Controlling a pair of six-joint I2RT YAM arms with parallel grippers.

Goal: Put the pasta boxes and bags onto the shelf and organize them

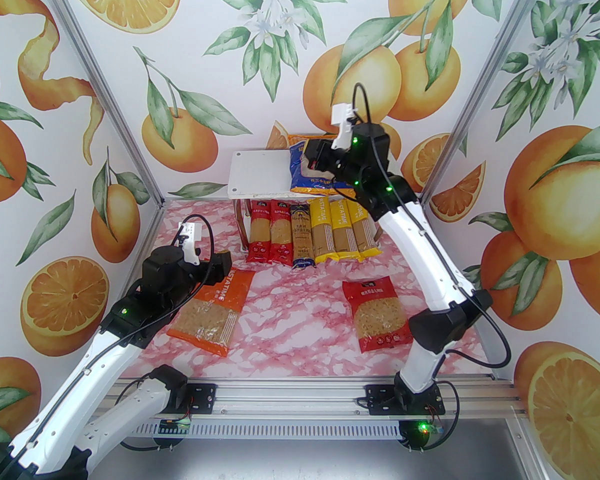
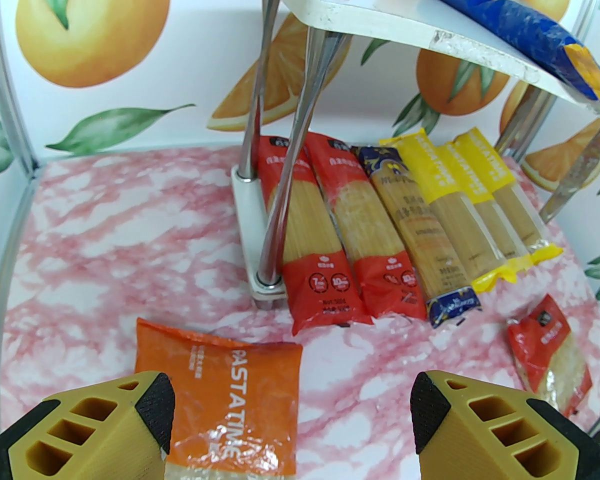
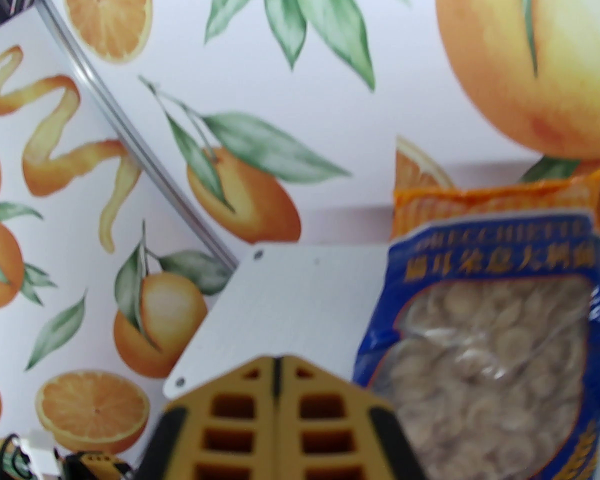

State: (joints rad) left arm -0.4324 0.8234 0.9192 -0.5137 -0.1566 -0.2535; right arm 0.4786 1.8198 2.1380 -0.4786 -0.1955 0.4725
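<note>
Spaghetti pks [image 1: 302, 238]: 6 btm tier [image 2: 245, 228]; bags [image 1: 377, 313]: 1 top tier [image 1: 260, 175], 2 table [image 1: 290, 318].

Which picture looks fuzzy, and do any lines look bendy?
Right wrist view: the blue bag and the shut right tool look soft and blurred; left wrist view: sharp, but the shelf board curves near the frame's edge, with glare on its chrome legs; top external view: crisp and evenly lit.
</note>
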